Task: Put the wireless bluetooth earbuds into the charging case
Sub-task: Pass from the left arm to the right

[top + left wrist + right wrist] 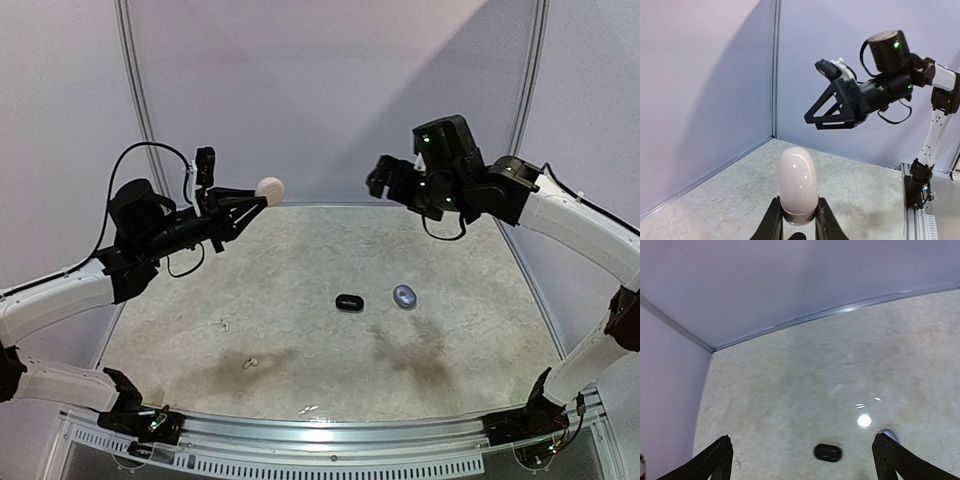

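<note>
Charging case (798, 175), white and oval, is sitting pinched in the left tool (798, 201), its long axis running out along the fingers. Facing that case from well apart, the right tool (385, 178) is hanging spread wide, both arms raised level. Below the case, a black pebble (348, 302) and a silvery-grey one (404, 296) are lying on the worktop (470, 330), nearer the right arm.

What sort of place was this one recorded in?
Most likely a robot lab test cell, not a home or shop. Plain lavender wall panels in metal framing enclose a stone-patterned tabletop. The left arm and right arm rise from an aluminium rail at its near edge.
</note>
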Controlling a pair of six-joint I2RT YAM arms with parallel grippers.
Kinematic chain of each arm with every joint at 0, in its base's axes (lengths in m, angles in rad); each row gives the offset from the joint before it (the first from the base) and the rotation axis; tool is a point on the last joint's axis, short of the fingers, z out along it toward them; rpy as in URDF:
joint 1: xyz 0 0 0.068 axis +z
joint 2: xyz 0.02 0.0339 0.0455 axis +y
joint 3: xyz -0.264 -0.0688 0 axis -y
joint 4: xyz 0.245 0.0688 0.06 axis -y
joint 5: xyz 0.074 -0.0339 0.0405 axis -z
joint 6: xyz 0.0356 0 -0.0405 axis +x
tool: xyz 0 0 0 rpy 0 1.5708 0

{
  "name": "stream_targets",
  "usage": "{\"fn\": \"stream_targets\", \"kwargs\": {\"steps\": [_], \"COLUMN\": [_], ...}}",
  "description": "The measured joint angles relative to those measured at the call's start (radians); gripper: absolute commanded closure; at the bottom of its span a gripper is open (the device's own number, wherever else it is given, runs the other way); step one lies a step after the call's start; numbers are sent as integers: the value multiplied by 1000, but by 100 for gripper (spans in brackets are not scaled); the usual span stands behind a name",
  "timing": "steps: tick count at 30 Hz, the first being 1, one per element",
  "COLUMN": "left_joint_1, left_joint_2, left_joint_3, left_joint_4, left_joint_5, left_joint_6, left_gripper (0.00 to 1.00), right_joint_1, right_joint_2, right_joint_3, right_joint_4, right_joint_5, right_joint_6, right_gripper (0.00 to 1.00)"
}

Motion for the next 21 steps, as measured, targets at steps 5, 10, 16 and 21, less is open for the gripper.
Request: {"fn": "stream_targets", "kwargs": {"steps": [5, 10, 16, 21], "left_joint_1": [8, 8, 8, 9], "left_joint_2": [-28, -42, -54, -63], "left_joint_3": [-16, -23, -25, -27], "left_joint_4": [-17, -50, -81, -100], "left_joint_5": [-4, -3, -3, -3], "left_joint_6": [4, 15, 30, 37], "left_gripper": [100, 100, 100, 100], "right_joint_1": [-130, -171, -191, -203], "right_joint_2": [-19, 6, 85, 132], "right_joint_3": [-118, -138, -139, -131], "right_joint_4": [-132, -274, -333, -349], "right_joint_5": [12, -27, -71, -105], "right_joint_6": [81, 172, 214, 222], "right_gripper": [1, 1, 1, 1]}}
